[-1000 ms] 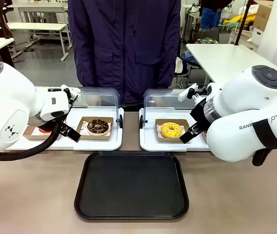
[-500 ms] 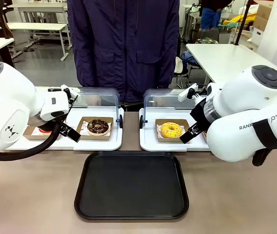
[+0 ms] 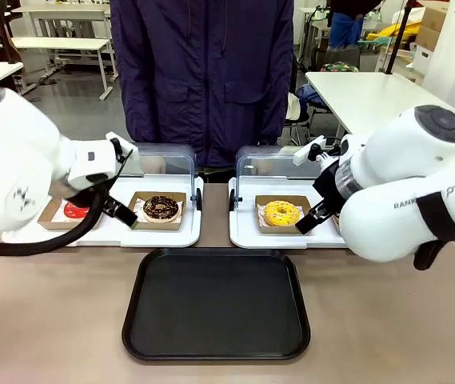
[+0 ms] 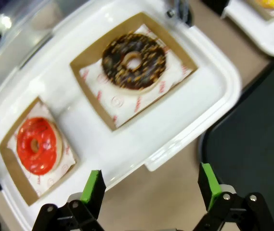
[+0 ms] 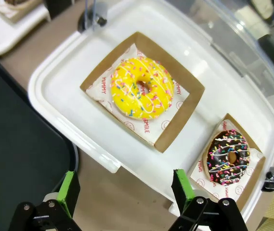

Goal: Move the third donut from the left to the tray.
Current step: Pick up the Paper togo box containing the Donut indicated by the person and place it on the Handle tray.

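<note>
The third donut from the left (image 3: 281, 213) is a yellow-glazed ring with coloured sprinkles. It lies in a brown cardboard holder on the right white tray. In the right wrist view the donut (image 5: 141, 87) lies beyond my right gripper (image 5: 125, 190), which is open and holds nothing. From the front, the right gripper (image 3: 311, 220) hovers just right of the donut, near the white tray's front edge. The black tray (image 3: 215, 304) lies bare at the table's near middle. My left gripper (image 4: 151, 183) is open over the left white tray's front edge, next to the black tray's corner (image 4: 252, 144).
The left white tray (image 3: 175, 236) holds a red-glazed donut (image 3: 76, 210) and a chocolate donut (image 3: 161, 208). A chocolate sprinkled donut (image 5: 229, 157) sits beside the yellow one. Clear lids (image 3: 271, 164) stand open behind both trays. A person in a dark coat (image 3: 203, 72) stands at the far edge.
My left arm has swung, uncovering more of the red donut, and its gripper has shifted slightly right. The right arm and the donuts have not moved.
</note>
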Controlling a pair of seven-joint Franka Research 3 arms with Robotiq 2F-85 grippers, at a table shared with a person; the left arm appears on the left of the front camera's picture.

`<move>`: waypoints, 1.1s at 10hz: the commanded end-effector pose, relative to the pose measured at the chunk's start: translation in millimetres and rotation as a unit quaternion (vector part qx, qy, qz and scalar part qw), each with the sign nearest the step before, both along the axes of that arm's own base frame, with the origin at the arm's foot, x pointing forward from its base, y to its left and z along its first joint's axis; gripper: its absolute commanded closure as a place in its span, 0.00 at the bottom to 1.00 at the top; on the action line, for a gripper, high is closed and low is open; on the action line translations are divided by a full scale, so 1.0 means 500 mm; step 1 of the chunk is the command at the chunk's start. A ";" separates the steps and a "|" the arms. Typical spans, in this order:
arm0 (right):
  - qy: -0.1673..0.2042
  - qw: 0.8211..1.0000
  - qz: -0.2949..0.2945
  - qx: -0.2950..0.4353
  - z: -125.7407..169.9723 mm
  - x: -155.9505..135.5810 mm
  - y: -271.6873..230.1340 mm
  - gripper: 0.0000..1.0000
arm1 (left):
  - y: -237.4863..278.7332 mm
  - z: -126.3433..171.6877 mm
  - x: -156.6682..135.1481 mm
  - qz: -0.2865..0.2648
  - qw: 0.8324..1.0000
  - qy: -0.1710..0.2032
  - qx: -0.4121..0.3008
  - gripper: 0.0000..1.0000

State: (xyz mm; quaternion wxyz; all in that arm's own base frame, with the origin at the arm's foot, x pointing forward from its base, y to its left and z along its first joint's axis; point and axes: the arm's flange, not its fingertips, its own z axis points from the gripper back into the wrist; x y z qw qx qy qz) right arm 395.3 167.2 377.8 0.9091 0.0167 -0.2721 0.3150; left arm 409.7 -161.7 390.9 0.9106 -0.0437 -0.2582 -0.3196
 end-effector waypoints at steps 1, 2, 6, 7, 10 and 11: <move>0.017 0.999 0.010 0.041 0.128 0.012 -0.044 0.00 | 0.064 0.111 0.075 -0.036 0.998 0.037 -0.042 0.00; 0.014 0.998 0.010 0.064 0.197 0.000 -0.085 0.00 | 0.089 0.173 0.095 -0.051 0.997 0.048 -0.042 0.00; -0.007 0.986 0.083 0.143 0.340 -0.045 -0.343 0.00 | 0.287 0.301 0.147 -0.256 0.957 0.095 -0.099 0.00; -0.021 0.982 0.104 0.155 0.350 -0.057 -0.426 0.00 | 0.362 0.303 0.156 -0.280 0.949 0.078 -0.121 0.00; -0.096 0.956 0.165 0.223 0.313 -0.112 -0.625 0.00 | 0.574 0.267 0.134 -0.347 0.916 -0.008 -0.202 0.00; -0.114 0.951 0.167 0.235 0.300 -0.134 -0.667 0.00 | 0.602 0.248 0.119 -0.346 0.911 -0.032 -0.222 0.00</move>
